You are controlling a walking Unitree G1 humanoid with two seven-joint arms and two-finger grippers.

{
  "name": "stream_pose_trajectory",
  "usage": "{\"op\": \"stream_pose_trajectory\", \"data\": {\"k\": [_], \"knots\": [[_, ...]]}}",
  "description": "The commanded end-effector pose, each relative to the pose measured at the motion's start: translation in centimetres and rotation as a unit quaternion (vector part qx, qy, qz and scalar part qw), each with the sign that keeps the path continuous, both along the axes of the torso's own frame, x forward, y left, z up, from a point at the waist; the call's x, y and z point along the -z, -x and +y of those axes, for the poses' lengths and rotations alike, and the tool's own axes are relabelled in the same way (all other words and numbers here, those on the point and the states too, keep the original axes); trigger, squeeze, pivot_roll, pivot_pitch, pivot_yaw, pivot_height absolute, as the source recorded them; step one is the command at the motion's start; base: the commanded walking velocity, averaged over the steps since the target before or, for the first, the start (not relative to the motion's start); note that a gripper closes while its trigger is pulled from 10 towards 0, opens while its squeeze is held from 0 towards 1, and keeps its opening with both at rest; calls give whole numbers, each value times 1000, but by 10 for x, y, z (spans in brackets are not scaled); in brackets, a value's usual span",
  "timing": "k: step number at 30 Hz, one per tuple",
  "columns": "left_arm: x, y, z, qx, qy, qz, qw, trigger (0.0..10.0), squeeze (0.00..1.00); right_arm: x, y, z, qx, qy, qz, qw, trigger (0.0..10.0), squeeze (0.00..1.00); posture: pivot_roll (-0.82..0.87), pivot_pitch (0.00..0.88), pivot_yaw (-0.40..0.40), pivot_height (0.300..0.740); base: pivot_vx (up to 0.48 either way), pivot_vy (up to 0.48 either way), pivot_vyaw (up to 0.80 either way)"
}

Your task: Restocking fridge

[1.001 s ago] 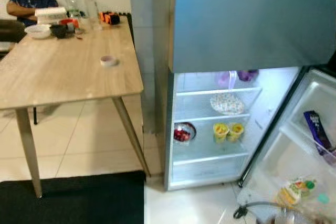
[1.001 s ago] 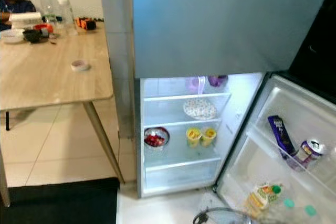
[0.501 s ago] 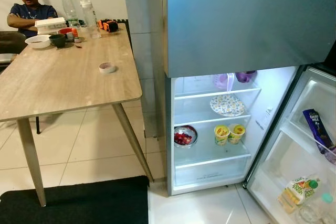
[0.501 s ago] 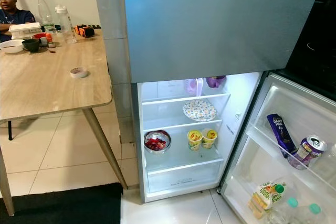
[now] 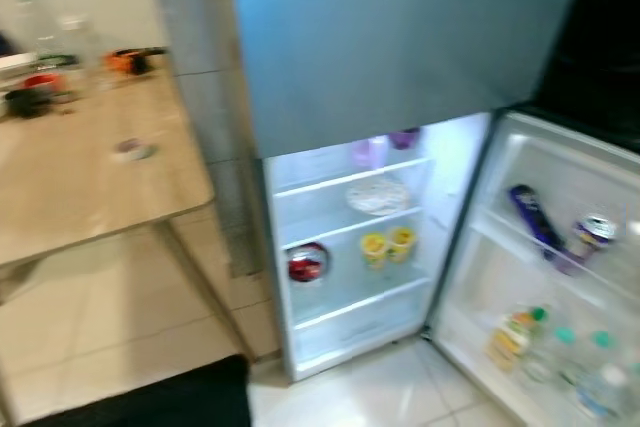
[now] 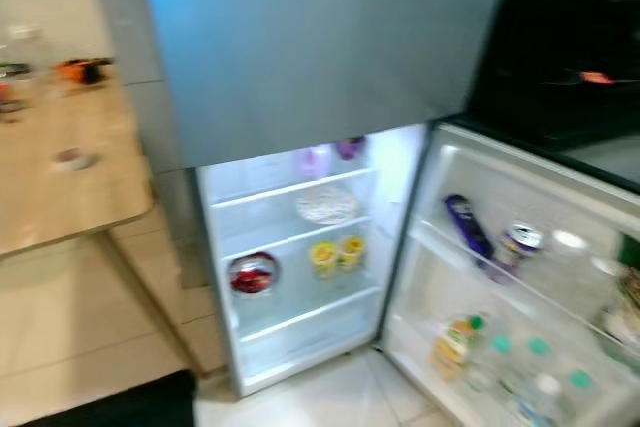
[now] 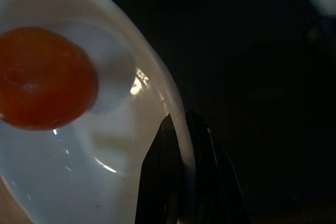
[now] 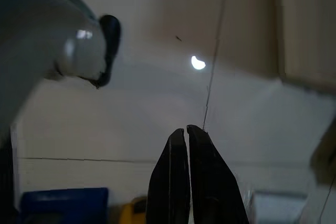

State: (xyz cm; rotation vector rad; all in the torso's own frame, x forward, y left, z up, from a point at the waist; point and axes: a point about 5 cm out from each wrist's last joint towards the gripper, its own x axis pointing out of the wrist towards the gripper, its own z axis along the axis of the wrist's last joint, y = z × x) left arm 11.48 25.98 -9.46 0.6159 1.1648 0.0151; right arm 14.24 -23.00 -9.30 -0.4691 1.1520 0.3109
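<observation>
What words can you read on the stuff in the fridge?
None can be read; the head views are blurred.
Purple packet on the door shelf: print too blurred.
Can beside it: label too blurred.
Yellow cups on the middle shelf: labels too blurred.
Carton in the lower door shelf: print too blurred.

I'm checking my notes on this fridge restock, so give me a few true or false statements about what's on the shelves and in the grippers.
1. The left gripper pinches the rim of a white bowl holding an orange ball. True.
2. The fridge door is closed. False: it is open.
3. The two yellow cups sit on the top shelf. False: they sit a shelf below the patterned plate.
4. The right gripper is shut on nothing. True.
</observation>
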Motion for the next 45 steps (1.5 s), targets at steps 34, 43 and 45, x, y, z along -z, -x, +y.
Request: {"op": "stream_pose_trajectory", "data": {"k": [34, 43, 45], "knots": [[12, 15, -30, 47, 37, 38, 997, 10000, 0, 1, 2, 7, -20, -26, 4, 999, 10000, 0, -67, 0, 23, 740, 0, -232, 0], [12, 13, -30, 40, 40, 32, 998, 10000, 0, 1, 0, 7, -17, -28, 2, 999, 10000, 0, -65, 0, 28, 740, 0, 0, 0], [12, 13, -30, 40, 40, 32, 998, 10000, 0, 1, 0, 7, -17, -29, 1, 999, 10000, 0, -65, 0, 30, 740, 0, 0, 0]]}}
